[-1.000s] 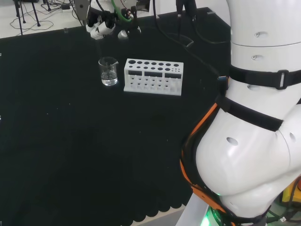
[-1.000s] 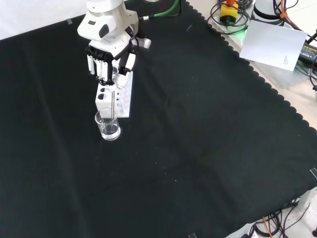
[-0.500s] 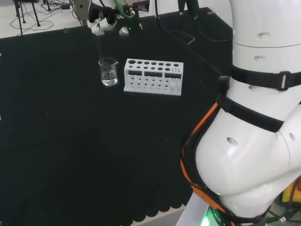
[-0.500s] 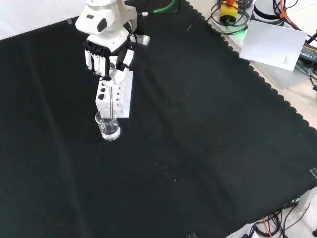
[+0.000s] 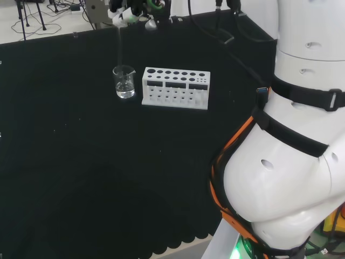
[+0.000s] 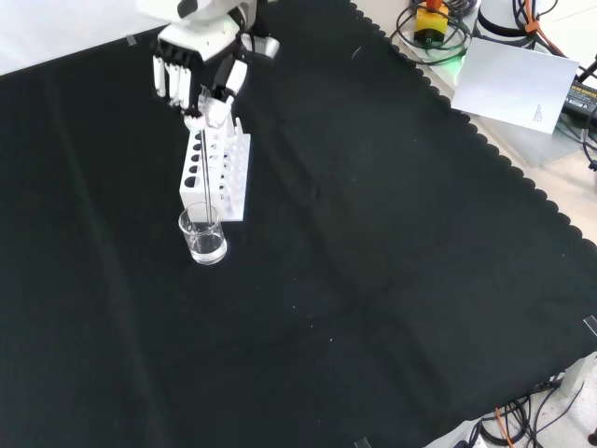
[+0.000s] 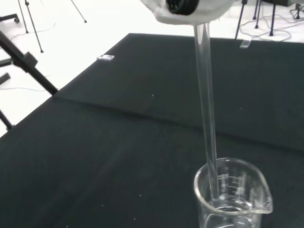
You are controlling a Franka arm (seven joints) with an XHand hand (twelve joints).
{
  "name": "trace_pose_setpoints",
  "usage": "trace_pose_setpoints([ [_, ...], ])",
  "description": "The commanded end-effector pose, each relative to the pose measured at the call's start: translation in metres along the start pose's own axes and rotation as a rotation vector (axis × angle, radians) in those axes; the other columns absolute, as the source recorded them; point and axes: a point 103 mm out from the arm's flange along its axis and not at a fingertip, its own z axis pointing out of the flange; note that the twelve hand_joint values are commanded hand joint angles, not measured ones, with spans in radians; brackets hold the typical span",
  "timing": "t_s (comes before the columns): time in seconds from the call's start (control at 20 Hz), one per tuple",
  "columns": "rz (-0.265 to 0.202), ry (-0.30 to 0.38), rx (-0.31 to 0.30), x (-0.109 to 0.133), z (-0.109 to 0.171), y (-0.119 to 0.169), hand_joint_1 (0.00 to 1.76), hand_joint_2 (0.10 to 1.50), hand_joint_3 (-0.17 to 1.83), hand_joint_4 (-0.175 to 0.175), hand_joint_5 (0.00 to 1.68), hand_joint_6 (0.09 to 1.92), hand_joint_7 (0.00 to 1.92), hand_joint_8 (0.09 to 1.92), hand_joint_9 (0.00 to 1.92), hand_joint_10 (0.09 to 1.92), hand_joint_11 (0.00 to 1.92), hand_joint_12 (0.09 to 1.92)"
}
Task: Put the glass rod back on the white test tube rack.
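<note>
Hand sits at the upper left of the front view w/ fingers curled round the top end of the glass rod, so it's gripping it. Rod hangs straight down, long axis vertical, and its bottom tip is inside the little beaker, as the wrist view shows. White rack is right beside the beaker, to its right in the head view and just above it in the front view, so imo the tip needs to clear the beaker rim before going sideways over the rack holes.

Black cloth, scalloped edge; pale floor, cables.
</note>
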Motion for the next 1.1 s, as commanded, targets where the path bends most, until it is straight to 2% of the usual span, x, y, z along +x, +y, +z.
trace_pose_setpoints([
  [0.05,0.059,0.007,-0.05,-0.03,-0.025,-0.022,1.29,1.06,0.0,-0.175,1.16,0.38,1.12,1.1,1.71,0.62,1.2,0.84],
  [0.7,0.188,0.003,-0.097,-0.09,-0.054,-0.065,1.29,1.06,0.0,-0.175,1.16,0.38,1.12,1.1,1.71,0.62,1.2,0.84],
  [0.95,0.251,-0.01,-0.106,-0.116,-0.059,-0.086,1.29,1.06,0.0,-0.175,1.16,0.38,1.12,1.1,1.71,0.62,1.2,0.84],
  [1.1,0.31,-0.037,-0.1,-0.128,-0.062,-0.097,1.29,1.06,0.0,-0.175,1.16,0.38,1.12,1.1,1.71,0.62,1.2,0.84],
])
